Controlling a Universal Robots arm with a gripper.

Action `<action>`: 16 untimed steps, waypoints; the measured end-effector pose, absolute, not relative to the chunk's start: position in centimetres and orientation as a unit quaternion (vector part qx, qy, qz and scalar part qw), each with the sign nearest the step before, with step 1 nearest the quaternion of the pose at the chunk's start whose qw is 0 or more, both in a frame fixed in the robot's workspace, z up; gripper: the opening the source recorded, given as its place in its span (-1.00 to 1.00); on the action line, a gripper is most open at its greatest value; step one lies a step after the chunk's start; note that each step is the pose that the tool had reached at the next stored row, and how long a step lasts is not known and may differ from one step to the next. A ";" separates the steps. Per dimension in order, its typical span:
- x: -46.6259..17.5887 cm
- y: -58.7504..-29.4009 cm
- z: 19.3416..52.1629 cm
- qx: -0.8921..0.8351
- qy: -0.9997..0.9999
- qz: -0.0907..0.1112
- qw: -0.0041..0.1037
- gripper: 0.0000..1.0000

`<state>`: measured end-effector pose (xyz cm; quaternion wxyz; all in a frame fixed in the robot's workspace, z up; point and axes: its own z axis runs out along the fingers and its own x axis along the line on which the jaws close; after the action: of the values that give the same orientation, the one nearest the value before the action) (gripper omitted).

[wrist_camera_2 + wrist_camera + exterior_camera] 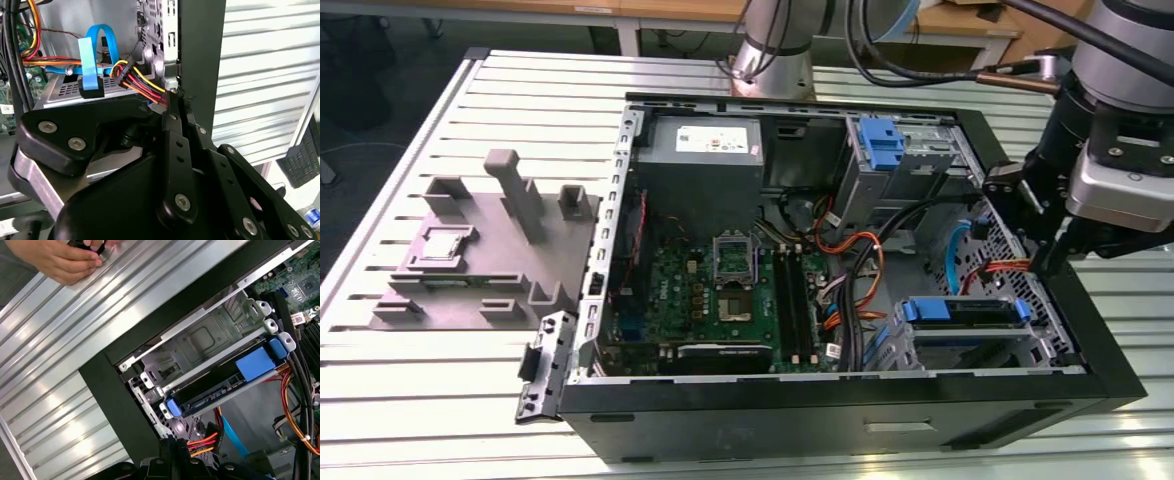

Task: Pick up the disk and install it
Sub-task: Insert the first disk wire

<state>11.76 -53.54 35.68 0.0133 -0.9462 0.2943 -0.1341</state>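
Note:
The disk (961, 312) lies in the drive cage at the case's near corner on the exterior view's right, and its blue carrier is showing. In the first wrist view the disk (220, 389) is a dark slab between blue end tabs, seated in the metal cage. My gripper (1051, 268) hangs over the case's wall on the exterior view's right, just beyond the cage. It is shut with a power cable between its fingers. In both wrist views the gripper (175, 95) (172, 441) has its tips around a red, yellow and black power cable (135, 80).
The open black computer case (854, 405) lies on a slatted metal table (440, 400). A blue bracket (881, 140) stands in the far bay beside the grey power supply (707, 150). A grey fixture block (480, 250) sits at the exterior view's left. A person's hand (55, 260) rests on the table.

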 end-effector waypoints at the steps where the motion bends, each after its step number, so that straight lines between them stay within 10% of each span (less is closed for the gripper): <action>1: 11.8 -53.5 35.6 -0.943 0.303 -0.134 0.012 -0.66; 16: 10.6 -53.5 35.3 -0.913 0.386 -0.135 0.000 -0.66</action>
<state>10.58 -53.53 35.30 0.0000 -0.9128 0.3856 -0.1348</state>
